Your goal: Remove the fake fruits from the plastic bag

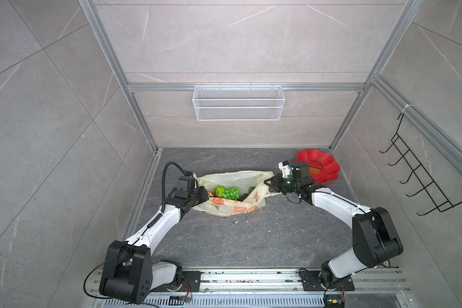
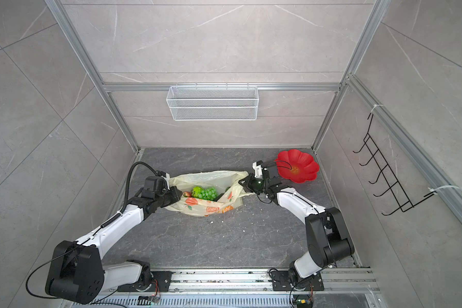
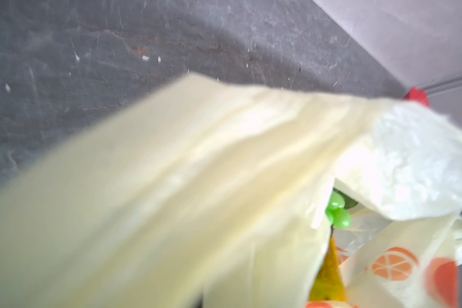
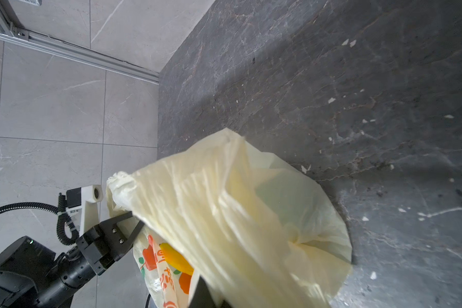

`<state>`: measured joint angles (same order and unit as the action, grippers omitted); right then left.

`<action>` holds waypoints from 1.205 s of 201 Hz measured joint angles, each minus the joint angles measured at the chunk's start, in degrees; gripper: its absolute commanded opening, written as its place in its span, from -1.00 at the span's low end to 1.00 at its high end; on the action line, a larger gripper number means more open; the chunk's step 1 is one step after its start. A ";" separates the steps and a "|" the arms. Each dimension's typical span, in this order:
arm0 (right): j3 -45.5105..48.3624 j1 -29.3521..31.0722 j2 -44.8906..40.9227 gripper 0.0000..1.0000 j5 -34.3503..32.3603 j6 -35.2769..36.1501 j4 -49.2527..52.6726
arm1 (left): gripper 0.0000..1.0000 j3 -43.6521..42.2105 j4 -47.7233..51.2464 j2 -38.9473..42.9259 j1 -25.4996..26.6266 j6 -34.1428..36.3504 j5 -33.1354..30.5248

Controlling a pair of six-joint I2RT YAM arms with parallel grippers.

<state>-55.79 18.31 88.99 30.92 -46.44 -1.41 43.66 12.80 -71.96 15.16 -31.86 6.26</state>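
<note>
The pale-yellow plastic bag (image 1: 232, 177) lies mid-table with its mouth stretched wide between my two grippers. Inside I see fake fruits: a green grape bunch (image 1: 231, 193), a green knobbly ball (image 1: 219, 191), a red piece (image 1: 210, 194) and a dark piece (image 1: 242, 197). The right wrist view shows a yellow banana (image 4: 175, 257) through the mouth. My left gripper (image 1: 203, 193) is at the bag's left end. In the right wrist view the left gripper (image 4: 137, 218) has its fingers apart, with film draped over them. My right gripper (image 1: 268, 184) is shut on the bag's right handle. In the left wrist view the bag (image 3: 198, 186) hides the jaws.
A red flower-shaped plate (image 1: 323, 162) stands at the back right, just behind the right wrist. A white mesh basket (image 1: 238, 102) hangs on the back wall and a black hook rack (image 1: 422, 176) on the right wall. White crumbs (image 1: 235, 222) dot the dark table in front of the bag.
</note>
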 measured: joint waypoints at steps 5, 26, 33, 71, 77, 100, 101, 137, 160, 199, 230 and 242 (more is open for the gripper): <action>-0.20 0.00 -0.31 -1.00 -0.26 0.24 0.42 | -0.07 0.00 1.22 0.48 0.44 0.00 -1.09; -0.68 0.02 -1.81 -1.00 -1.31 1.29 1.92 | 0.18 0.83 9.31 3.78 3.87 -0.46 -8.52; -0.79 0.13 -2.27 -1.00 -1.81 1.51 2.32 | 0.25 1.42 11.74 4.63 4.90 -0.76 -10.58; -1.33 1.62 -3.28 -1.00 -4.35 3.19 4.94 | 0.64 8.35 24.65 5.84 11.80 -2.71 -22.05; -1.46 1.97 -3.28 -1.00 -4.74 3.52 5.42 | 0.64 9.40 25.83 5.68 12.66 -2.69 -23.23; -2.19 3.13 -3.28 -1.00 -6.12 4.52 7.10 | 0.69 13.88 28.35 3.28 14.71 -2.62 -26.36; -2.19 3.13 -3.28 -1.00 -6.12 4.52 7.10 | 0.69 14.03 28.37 3.10 14.78 -2.62 -26.45; -2.36 3.82 -4.39 -1.00 -7.39 5.55 8.46 | 0.63 16.85 28.13 -3.19 14.03 -2.38 -29.14; -2.36 3.82 -5.33 -1.00 -7.85 5.77 8.96 | 0.21 17.09 27.08 -7.19 11.56 -2.27 -28.68; -1.68 2.12 -5.66 -1.00 -6.73 4.63 7.61 | -0.92 14.73 19.23 -7.87 7.26 -1.73 -20.98; 1.29 -4.44 -4.00 -1.00 -0.31 1.16 1.40 | -1.00 2.58 6.67 -2.45 -6.14 -4.72 -4.22; 1.62 -4.26 -1.51 -1.00 3.17 -0.46 -1.99 | -1.00 -1.14 3.08 -1.01 -11.34 -6.40 3.02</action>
<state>-54.17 14.04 87.48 34.09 -46.89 -3.40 42.52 15.88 -72.97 3.81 -38.26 9.28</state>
